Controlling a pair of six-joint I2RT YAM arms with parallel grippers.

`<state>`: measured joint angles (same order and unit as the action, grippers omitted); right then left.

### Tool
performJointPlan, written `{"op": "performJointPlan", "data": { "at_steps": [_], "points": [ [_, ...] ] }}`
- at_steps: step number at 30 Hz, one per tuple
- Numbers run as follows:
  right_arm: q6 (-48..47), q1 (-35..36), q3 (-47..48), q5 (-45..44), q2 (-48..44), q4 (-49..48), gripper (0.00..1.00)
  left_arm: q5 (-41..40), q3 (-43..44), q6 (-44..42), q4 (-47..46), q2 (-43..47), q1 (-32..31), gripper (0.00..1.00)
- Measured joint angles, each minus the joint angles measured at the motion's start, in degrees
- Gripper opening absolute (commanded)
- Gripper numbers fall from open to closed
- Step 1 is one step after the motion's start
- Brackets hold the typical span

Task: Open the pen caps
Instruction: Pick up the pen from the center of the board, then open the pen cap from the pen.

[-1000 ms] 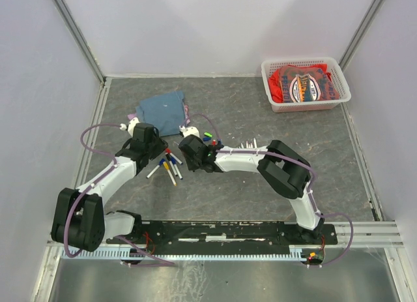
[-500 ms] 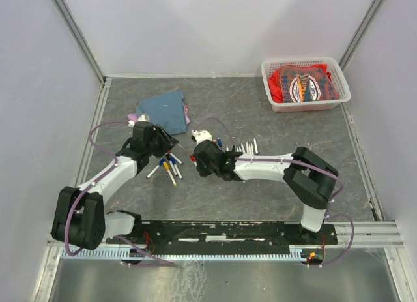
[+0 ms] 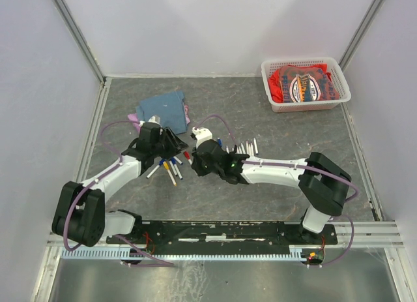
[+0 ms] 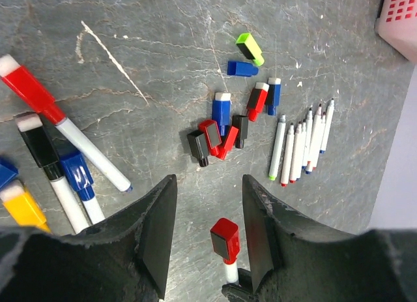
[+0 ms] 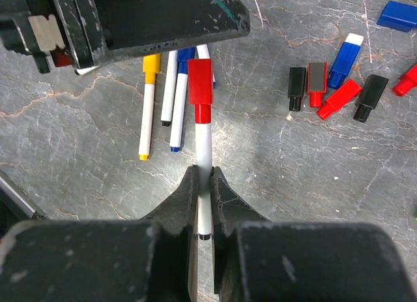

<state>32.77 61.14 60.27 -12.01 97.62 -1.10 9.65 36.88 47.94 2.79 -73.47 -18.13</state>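
My right gripper (image 5: 204,175) is shut on the white barrel of a marker pen (image 5: 204,135) and holds it above the table. The pen's red cap (image 5: 199,80) points toward my left gripper (image 4: 208,184). The left gripper is open, and in the left wrist view the red cap (image 4: 225,239) sits between its jaws without touching either one. From above, both grippers meet near the table's middle left, left gripper (image 3: 173,145) and right gripper (image 3: 197,160). Several loose pen caps (image 4: 220,129) in red, blue, black and green lie on the table.
A row of uncapped pens (image 4: 301,145) lies beside the loose caps. Capped pens (image 4: 49,149) with red, black, blue and yellow caps lie under the left arm. A folded blue cloth (image 3: 163,109) lies behind, and a white basket (image 3: 306,108) of red cloth stands at the back right.
The left gripper has moved right until its jaws stand around the red cap. The right arm's elbow has swung right, its gripper still holding the pen.
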Motion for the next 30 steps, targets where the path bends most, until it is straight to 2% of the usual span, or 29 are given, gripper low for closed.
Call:
{"op": "performJointPlan", "data": {
  "at_steps": [30],
  "points": [
    [2.84, -0.20, -2.60, 3.26, -2.75, -6.03, 0.01, 7.13, -3.54, 4.39, -6.82, 0.02, -0.63, 0.38]
  ]
}}
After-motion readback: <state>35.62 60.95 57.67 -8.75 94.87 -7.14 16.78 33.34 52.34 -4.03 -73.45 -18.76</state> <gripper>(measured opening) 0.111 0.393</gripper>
